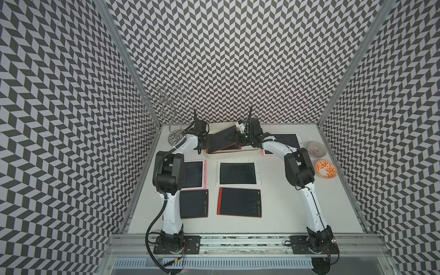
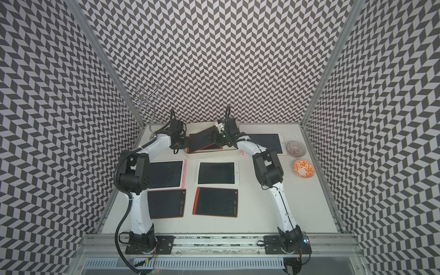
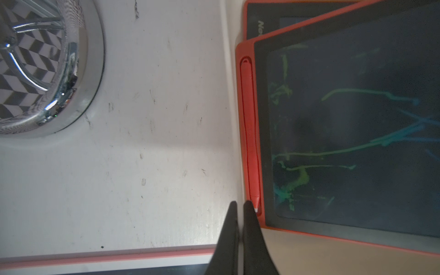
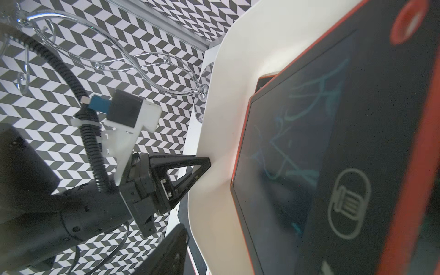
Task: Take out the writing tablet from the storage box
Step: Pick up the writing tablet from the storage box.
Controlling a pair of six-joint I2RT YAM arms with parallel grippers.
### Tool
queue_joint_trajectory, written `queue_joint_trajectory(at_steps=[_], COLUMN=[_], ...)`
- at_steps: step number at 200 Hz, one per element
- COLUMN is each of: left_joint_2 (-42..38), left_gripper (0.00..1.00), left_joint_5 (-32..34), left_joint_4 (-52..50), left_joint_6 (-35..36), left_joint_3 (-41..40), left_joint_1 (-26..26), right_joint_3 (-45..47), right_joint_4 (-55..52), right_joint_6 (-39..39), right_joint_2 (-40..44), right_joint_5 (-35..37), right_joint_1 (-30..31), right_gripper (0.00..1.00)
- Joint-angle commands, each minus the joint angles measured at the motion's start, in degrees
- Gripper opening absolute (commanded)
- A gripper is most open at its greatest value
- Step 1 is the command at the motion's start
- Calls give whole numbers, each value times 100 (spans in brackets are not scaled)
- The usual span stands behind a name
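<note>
- Chevron-papered walls close in on three sides of the white desk (image 1: 285, 202). The storage box (image 2: 214, 155) sits back and centre, tight under the rear wall.
- Both top views show the writing tablet (image 1: 221, 140) slanted in the box, left end down inside and right end raised at the right hand (image 1: 231, 137).
- The right wrist view brings its scribbled screen and bin icon up close. One finger (image 4: 171, 250) shows on the screen side and the other is hidden. The jaws stand apart, but I cannot tell whether they pinch the tablet.
- The left wrist view shows a second red tablet (image 3: 262, 21) lying underneath, and a red stylus (image 3: 248, 131) in the upper tablet's edge slot.
- Left hand (image 3: 240, 204) is pressed closed and empty, tips at the box's left wall.
- Moving room is tight. Spare tablets (image 1: 237, 173) cover the desk in front, and a chrome wire stand (image 1: 175, 138) crowds the left. A glass bowl (image 1: 316, 148) and an orange bowl (image 1: 326, 169) line the right edge.
</note>
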State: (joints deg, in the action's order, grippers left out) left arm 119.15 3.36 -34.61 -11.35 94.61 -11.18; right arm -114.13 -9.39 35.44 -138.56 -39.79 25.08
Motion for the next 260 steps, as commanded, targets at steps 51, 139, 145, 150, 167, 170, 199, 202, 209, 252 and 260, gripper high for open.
queue_joint_trajectory(at_steps=[51,139,145,150,167,170,199,202,209,252,260], left_joint_2=[43,73,73,73,73,73,47,40,39,55,64], left_gripper=[0,0,0,0,0,0,0,0,0,0,0], left_joint_5=[-103,-151,-155,-141,-142,-142,-118,-107,-94,-125,-124], left_joint_4=[-41,-62,-70,-72,-73,-72,-68,-72,-72,-63,-63], left_joint_6=[181,182,181,186,195,184,206,209,215,224,218], left_joint_3=[29,48,49,49,60,58,58,58,58,126,152], left_joint_1=[-67,-38,-42,-36,-33,-27,-14,-3,6,63,69], right_joint_3=[-113,740,782,807,913,925,1131,1178,1304,1665,1727], right_joint_4=[292,827,855,882,1006,1016,1303,1360,1509,1769,1823], right_joint_6=[-33,217,238,277,464,498,886,930,1049,1209,1243], right_joint_2=[231,754,781,793,828,831,902,920,968,1318,1385], right_joint_5=[206,401,387,357,181,156,-149,-173,-210,-249,-264], right_joint_1=[-128,-197,-205,-218,-264,-267,-342,-352,-370,-465,-486], right_gripper=[60,24,24,22,15,12,0,0,0,0,0])
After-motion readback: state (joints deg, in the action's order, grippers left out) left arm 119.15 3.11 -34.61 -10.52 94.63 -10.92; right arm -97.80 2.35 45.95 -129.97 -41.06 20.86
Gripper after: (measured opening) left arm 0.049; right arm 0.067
